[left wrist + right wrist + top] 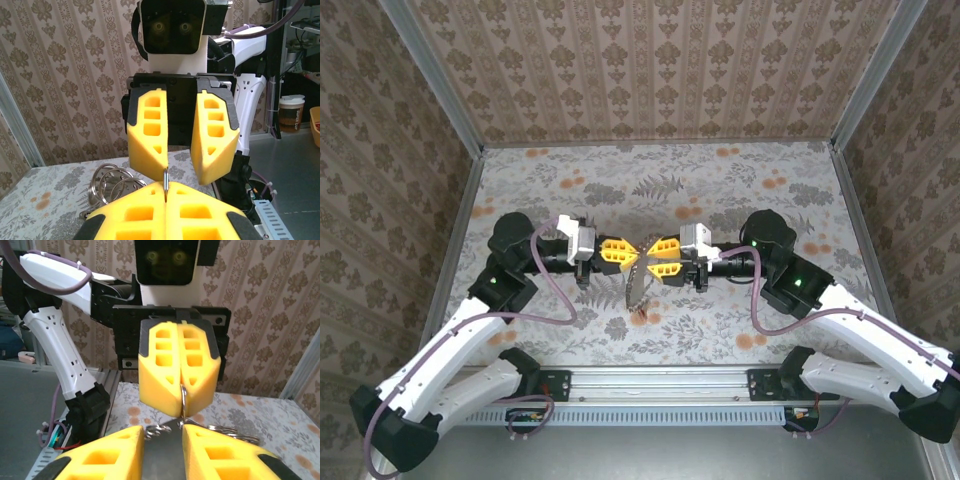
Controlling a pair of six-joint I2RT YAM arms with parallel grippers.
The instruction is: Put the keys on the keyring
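Floral-patterned tabletop point(740, 330) lies beneath everything, and above its middle the keyring point(636, 282) hangs as a thin grey strip with its long axis upright. It is pinched at the top by the left gripper point(631, 256), whose yellow fingers are clenched flat together on the metal. The right gripper point(649, 256) faces it nose to nose with jaws apart and nothing gripped. From the wrist views we see the held metal edge-on, not centred in that gap but close against one right finger, yet the right jaws are already closing. We make out no keys on the tabletop just below the strip; the right gripper is free. Coiled metal rings point(112, 182) hang just below the left fingers, and they are part of the held strip.
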